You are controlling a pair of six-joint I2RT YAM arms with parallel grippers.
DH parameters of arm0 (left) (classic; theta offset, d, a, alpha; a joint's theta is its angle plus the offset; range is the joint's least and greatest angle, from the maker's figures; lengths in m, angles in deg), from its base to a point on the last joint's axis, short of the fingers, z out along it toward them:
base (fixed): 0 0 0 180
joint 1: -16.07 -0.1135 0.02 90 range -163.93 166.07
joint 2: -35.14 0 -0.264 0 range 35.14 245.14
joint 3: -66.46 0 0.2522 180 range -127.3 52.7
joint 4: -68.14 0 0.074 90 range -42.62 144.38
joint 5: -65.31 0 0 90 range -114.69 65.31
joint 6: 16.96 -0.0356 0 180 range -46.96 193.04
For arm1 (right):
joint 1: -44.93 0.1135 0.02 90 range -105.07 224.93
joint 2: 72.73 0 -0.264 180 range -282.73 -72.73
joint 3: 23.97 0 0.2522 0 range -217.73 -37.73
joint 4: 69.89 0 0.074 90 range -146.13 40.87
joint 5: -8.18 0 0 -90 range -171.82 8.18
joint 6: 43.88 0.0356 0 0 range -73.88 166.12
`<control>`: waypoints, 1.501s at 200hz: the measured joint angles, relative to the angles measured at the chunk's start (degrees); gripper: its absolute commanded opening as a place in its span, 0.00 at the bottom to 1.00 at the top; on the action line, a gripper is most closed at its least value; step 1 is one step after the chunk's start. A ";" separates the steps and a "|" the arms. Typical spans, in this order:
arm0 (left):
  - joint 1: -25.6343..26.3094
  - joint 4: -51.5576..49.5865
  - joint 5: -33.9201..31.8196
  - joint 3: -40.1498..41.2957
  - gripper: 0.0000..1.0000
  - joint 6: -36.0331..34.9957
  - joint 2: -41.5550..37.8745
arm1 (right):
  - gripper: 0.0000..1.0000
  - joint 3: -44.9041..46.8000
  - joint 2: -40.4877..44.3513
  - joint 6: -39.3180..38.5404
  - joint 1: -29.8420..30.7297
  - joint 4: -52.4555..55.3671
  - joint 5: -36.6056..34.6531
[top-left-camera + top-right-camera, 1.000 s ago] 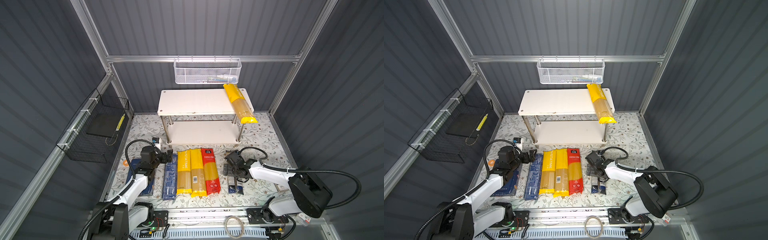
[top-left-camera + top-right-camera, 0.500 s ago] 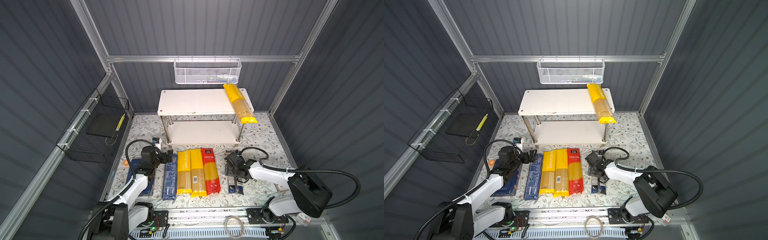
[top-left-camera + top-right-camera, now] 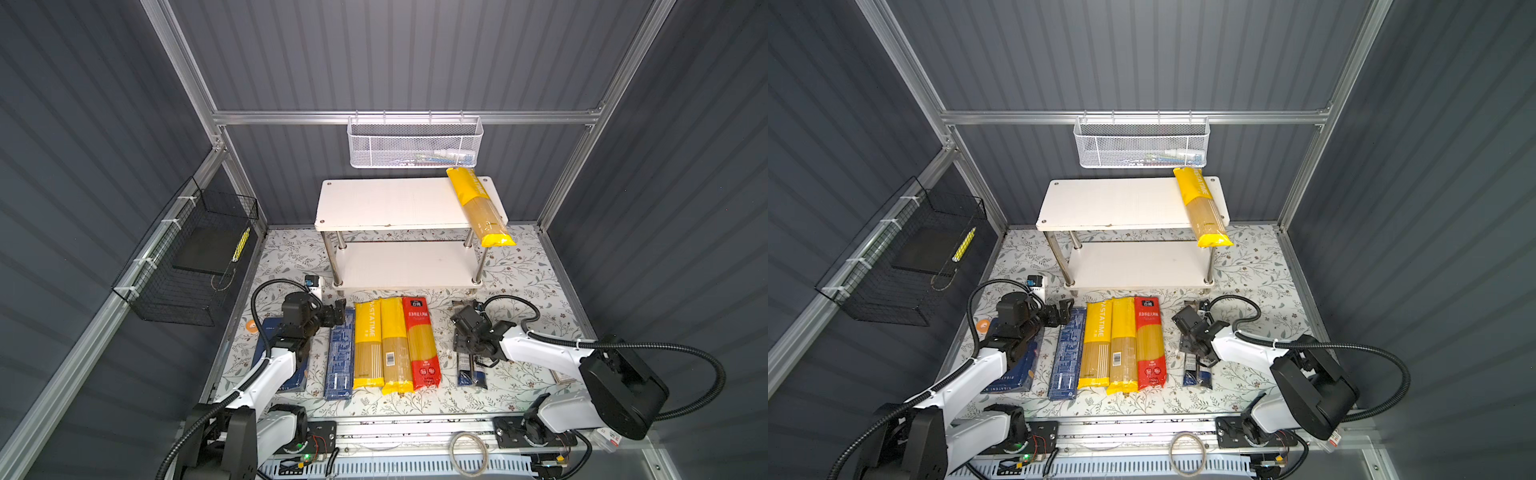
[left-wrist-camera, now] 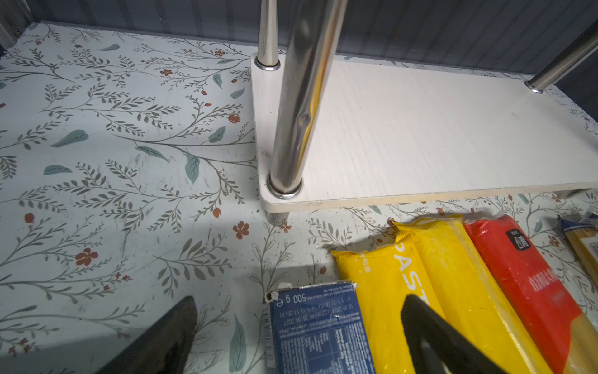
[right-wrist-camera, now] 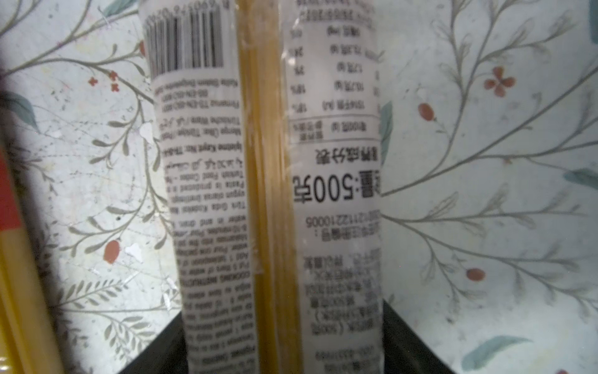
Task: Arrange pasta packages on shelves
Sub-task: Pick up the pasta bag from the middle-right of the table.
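The shelves [image 3: 390, 203] stand at the back, and one yellow pasta package [image 3: 478, 208] lies across the top board's right end, overhanging the front. On the mat lie two yellow packs [image 3: 368, 345], a red pack [image 3: 422, 340], a narrow dark-blue box [image 3: 338, 361] and a wider blue box [image 3: 1017, 374] partly under my left arm. My left gripper [image 3: 338, 309] is open, hovering over the narrow box's far end [image 4: 317, 323]. My right gripper [image 3: 465, 345] is down over the clear spaghetti pack [image 5: 278, 162]. Its fingers [image 5: 398, 330] press both sides of the pack.
A white mesh basket [image 3: 415, 143] hangs on the back wall above the shelves. A black wire basket [image 3: 191, 257] hangs on the left wall. An orange tape roll [image 3: 250, 326] lies near my left arm.
My right gripper's jaws have narrowed onto the clear spaghetti pack. Both arms and all packs stay where they were.
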 measured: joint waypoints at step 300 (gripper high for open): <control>0.33 -0.20 -0.02 -0.07 0.99 -0.20 0.15 | 0.22 3.43 7.63 1.09 -0.09 1.42 5.88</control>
